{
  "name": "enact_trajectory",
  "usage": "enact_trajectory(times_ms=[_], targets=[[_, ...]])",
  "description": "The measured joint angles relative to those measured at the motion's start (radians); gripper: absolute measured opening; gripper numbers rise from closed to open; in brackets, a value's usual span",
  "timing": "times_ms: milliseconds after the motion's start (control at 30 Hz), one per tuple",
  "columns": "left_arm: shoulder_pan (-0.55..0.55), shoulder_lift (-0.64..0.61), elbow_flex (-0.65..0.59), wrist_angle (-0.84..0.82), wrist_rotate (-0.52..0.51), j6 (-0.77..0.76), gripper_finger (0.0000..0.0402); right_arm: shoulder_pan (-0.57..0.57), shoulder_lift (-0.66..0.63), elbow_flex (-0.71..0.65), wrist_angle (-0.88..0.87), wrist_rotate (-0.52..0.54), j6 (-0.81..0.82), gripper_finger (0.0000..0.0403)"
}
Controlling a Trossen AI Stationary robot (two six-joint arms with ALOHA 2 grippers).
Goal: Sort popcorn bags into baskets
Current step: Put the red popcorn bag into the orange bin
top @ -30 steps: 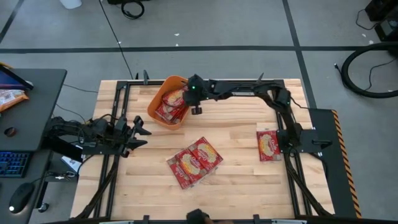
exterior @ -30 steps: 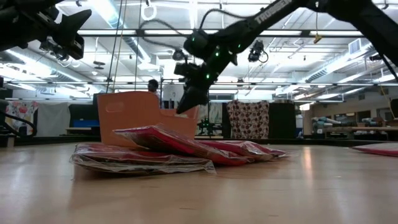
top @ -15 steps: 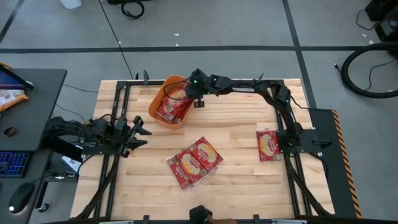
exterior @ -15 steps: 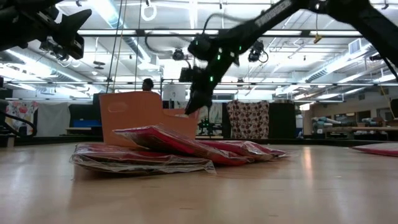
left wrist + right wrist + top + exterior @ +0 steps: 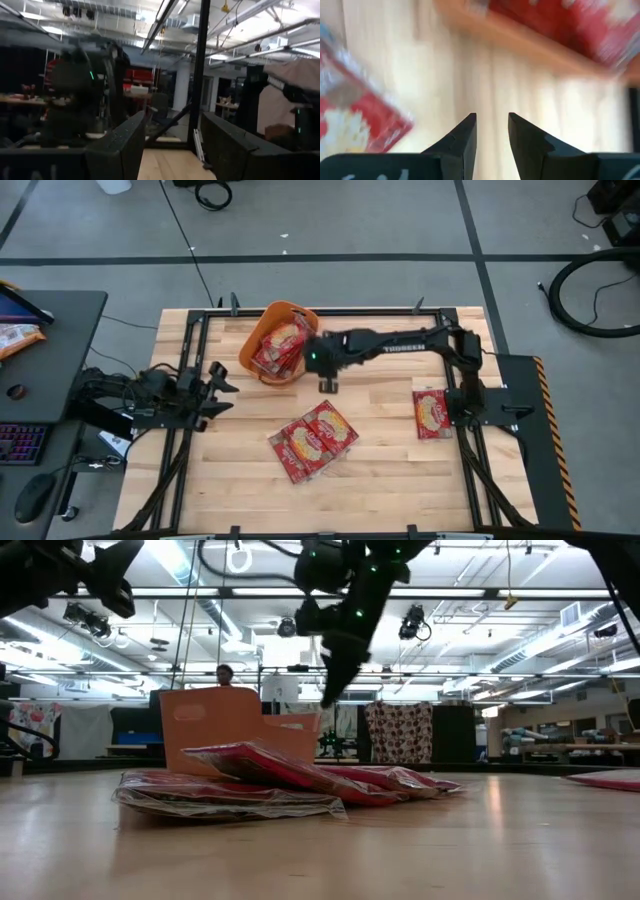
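The right claw [image 5: 328, 385] is seen empty, its fingers a narrow gap apart, hanging over bare worktop [image 5: 390, 440] just beside the orange basket [image 5: 250, 345], in which several red bags [image 5: 280, 345] already lie. The next pile of bags [image 5: 313, 438] (overlapping, glossy) lies near, toward the front edge, and one more bag [image 5: 431, 411] sits by the right arm's base. The top bag's raised edge is probably best pinched, so only one is lifted. The left claw [image 5: 215, 385] waits, parted, at the left side.
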Motion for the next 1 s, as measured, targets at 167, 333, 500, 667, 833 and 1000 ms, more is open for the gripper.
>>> enact_trajectory(times_ms=[167, 333, 500, 667, 833, 1000], targets=[[0.000, 0.000, 0.000, 0.062, 0.000, 0.056, 0.0194, 0.079, -0.016, -0.122, -0.017, 0.055, 0.150, 0.0116], [0.000, 0.000, 0.000, 0.085, -0.061, 0.080, 0.0194, 0.175, -0.062, -0.261, 0.022, 0.179, 0.307, 0.0116], [-0.001, 0.000, 0.000, 0.083, -0.072, 0.150, 0.0194, 0.265, -0.117, -0.340, 0.064, 0.306, 0.458, 0.0116], [0.000, 0.000, 0.000, 0.077, -0.072, 0.335, 0.0194, 0.331, -0.195, -0.404, 0.070, 0.361, 0.567, 0.0116], [0.000, 0.000, 0.000, 0.092, -0.202, 0.375, 0.0194, 0.366, -0.291, -0.535, 0.212, 0.368, 0.560, 0.0116], [0.002, 0.016, 0.000, 0.112, -0.411, 0.365, 0.0194, 0.376, -0.406, -0.715, 0.586, 0.377, 0.353, 0.0111]])
